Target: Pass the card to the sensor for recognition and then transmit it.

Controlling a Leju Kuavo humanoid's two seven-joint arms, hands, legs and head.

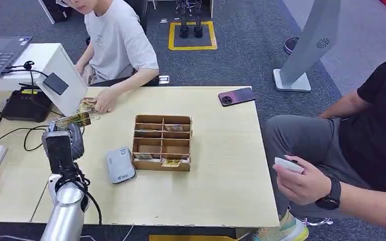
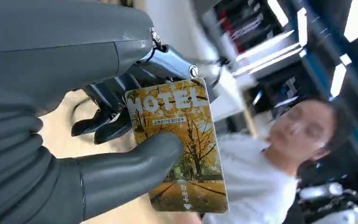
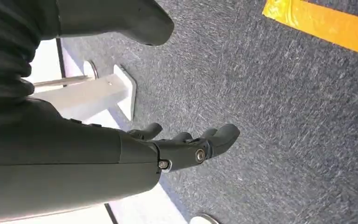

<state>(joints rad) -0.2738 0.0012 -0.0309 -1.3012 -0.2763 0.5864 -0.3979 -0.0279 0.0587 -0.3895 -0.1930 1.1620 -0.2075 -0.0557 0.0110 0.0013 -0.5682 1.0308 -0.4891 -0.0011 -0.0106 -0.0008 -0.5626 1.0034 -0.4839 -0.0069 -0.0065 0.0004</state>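
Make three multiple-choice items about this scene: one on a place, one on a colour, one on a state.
1. Where does the phone lie?
A. on the table near its far right corner
B. inside the wooden tray
C. on the laptop

2. What is the main colour of the card in the left hand?
A. blue
B. yellow
C. white

3. What is the state of the right hand?
A. holds a card
B. rests on the table
C. holds nothing, fingers apart

Answers: 1 A, the head view shows it flat on the table beyond the tray. 2 B, the card shows yellow trees. 3 C, it hangs over the carpet.
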